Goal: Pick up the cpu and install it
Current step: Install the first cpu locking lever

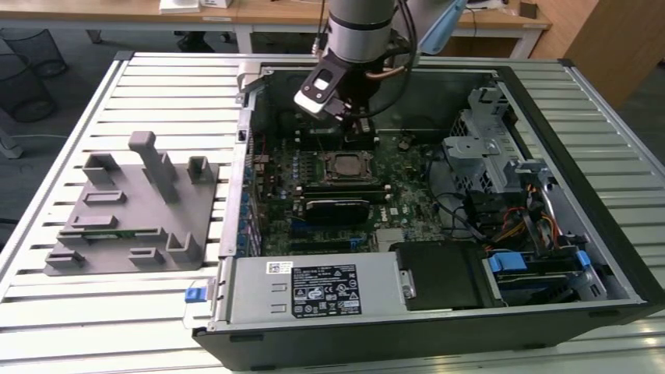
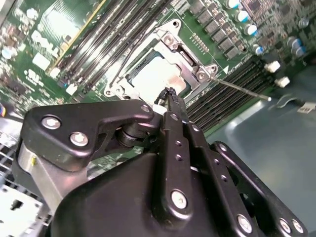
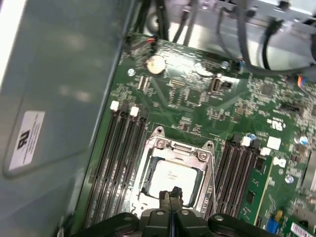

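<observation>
The cpu has a pale, smooth metal top with a dull sheen, and sits in a socket frame of bright bare metal. The hand is black and satin-smooth, dotted with shiny metal screws. The circuit board is glossy green. The desk is ribbed pale metal and carries a matt grey plastic fixture. The computer case is matt black outside. Its grey metal box bears a paper label.

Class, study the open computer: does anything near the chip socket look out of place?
One thing: a thin metal lever juts from a corner of the socket frame across the memory slots. The cpu lies square.
</observation>
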Available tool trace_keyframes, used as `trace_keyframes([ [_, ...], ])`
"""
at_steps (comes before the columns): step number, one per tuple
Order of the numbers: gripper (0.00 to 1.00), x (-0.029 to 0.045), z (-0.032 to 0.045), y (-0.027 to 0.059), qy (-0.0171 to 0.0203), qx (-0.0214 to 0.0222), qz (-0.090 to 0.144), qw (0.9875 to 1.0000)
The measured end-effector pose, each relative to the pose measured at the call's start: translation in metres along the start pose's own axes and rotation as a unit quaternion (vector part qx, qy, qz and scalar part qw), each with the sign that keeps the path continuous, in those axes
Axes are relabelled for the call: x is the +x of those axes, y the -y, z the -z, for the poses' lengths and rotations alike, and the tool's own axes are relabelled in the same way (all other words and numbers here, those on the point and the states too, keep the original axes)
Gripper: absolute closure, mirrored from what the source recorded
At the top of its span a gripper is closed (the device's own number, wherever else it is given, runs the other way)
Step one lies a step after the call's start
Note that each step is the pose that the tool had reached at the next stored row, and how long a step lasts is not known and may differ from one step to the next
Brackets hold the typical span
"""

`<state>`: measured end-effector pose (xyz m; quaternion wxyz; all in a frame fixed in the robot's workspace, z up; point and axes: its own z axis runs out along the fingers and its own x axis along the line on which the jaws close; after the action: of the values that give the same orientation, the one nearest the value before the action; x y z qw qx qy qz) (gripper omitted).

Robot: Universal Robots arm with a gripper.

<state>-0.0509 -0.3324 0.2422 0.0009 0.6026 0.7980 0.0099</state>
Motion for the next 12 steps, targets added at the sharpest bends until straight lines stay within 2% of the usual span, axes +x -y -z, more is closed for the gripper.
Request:
trace_keyframes([
  [3,0.89,0.0000,-0.0002,0.0000,-0.0004,0.0007,0.028,0.9996],
  [6,0.89,0.0000,-0.0005,0.0000,-0.0008,0.0013,0.055,0.9985],
  [8,0.89,0.0000,-0.0007,0.0000,-0.0011,0.0018,0.073,0.9974],
  [12,0.89,0.0000,-0.0010,0.0000,-0.0017,0.0026,0.109,0.9940],
])
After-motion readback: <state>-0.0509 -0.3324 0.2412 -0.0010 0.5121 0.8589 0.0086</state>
